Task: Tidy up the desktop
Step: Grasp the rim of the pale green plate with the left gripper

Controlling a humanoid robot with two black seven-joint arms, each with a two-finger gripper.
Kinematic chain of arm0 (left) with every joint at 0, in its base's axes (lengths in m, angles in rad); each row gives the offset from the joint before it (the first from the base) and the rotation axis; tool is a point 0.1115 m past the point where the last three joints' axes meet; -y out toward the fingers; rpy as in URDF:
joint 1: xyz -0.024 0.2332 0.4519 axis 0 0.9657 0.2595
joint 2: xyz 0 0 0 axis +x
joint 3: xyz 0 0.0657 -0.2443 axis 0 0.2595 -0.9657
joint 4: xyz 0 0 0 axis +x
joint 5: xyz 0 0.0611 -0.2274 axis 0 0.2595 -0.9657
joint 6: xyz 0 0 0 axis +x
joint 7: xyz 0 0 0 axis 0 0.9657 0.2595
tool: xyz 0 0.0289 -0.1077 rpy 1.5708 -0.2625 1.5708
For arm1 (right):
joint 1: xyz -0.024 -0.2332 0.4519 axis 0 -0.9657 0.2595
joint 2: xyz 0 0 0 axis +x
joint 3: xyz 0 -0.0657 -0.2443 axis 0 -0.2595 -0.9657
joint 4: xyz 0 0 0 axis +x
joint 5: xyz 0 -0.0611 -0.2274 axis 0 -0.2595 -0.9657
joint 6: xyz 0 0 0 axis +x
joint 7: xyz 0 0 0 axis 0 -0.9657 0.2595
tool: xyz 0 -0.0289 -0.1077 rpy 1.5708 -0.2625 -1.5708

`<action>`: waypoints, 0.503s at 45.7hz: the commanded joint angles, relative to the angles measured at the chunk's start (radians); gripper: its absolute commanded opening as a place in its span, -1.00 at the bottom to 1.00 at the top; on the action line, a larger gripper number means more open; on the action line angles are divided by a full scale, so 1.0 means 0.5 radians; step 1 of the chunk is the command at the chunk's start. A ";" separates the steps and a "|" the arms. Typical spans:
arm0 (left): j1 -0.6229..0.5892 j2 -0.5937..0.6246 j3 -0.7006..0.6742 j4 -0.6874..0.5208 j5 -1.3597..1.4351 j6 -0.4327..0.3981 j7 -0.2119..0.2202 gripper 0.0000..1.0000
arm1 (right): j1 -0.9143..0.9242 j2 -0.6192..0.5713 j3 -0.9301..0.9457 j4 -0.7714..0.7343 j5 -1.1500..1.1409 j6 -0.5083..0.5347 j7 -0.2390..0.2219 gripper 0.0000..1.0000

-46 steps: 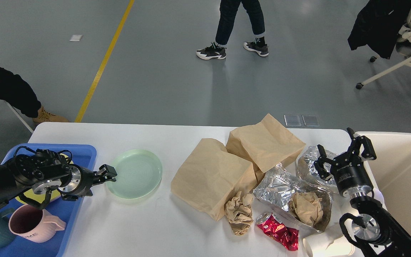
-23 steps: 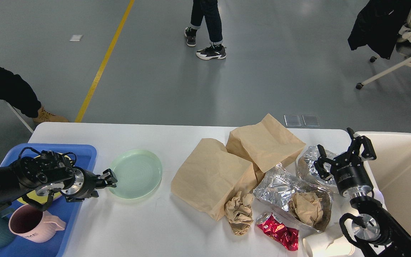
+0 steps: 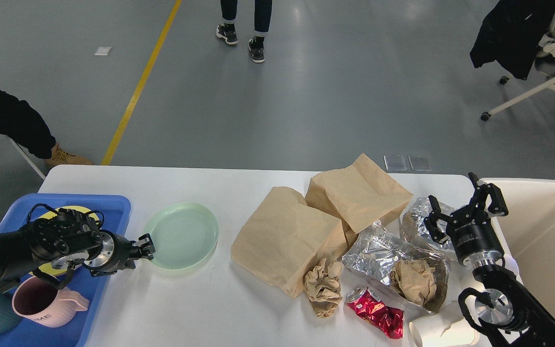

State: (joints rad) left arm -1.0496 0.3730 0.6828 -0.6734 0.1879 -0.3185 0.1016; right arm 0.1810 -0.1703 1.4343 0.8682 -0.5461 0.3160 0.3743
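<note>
While the bench [image 3: 200, 308] lay littered | left gripper [image 3: 145, 246] at green plate's [image 3: 181, 235] near rim, grip unclear | right gripper [image 3: 465, 209] spread, empty, well right of plate | bags [image 3: 287, 241], foil [image 3: 378, 253], can [image 3: 374, 313] remained, I judged.

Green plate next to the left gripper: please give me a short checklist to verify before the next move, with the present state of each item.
1. Left gripper is at the green plate rim: ok, its fingertips are at the plate's left edge.
2. Plate rim is between the fingers: cannot tell, the gripper is small and dark here.
3. Plate is empty: ok, nothing lies on it.
4. Space in the blue tray: not ok, a yellow plate and pink mug already fill most of what shows.
5. Right gripper is out of the way: ok, open above the foil, far from the plate.
6. Desktop between plate and tray is free: ok.
</note>
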 commanded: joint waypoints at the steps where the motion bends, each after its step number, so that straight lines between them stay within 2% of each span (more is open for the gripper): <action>1: -0.002 0.006 -0.003 0.003 0.060 -0.084 0.015 -0.31 | 0.000 0.000 0.000 0.000 0.000 0.000 0.000 1.00; 3: -0.005 0.009 -0.003 0.003 0.069 -0.127 0.015 -0.42 | 0.000 0.000 0.000 0.000 0.000 0.000 0.000 1.00; 9: -0.027 0.015 -0.003 0.003 0.069 -0.228 0.021 -0.59 | 0.000 0.000 0.000 -0.003 0.000 0.000 0.000 1.00; 17: -0.048 0.021 0.000 0.003 0.069 -0.292 0.024 -0.68 | 0.000 0.000 0.000 0.000 0.000 0.000 0.000 1.00; 23: -0.076 0.027 0.000 0.006 0.069 -0.449 0.033 -1.00 | 0.000 0.000 0.000 0.000 0.000 0.000 0.000 1.00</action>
State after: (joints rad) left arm -1.0750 0.3837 0.6813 -0.6720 0.2224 -0.4780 0.1150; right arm 0.1810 -0.1702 1.4343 0.8682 -0.5461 0.3160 0.3743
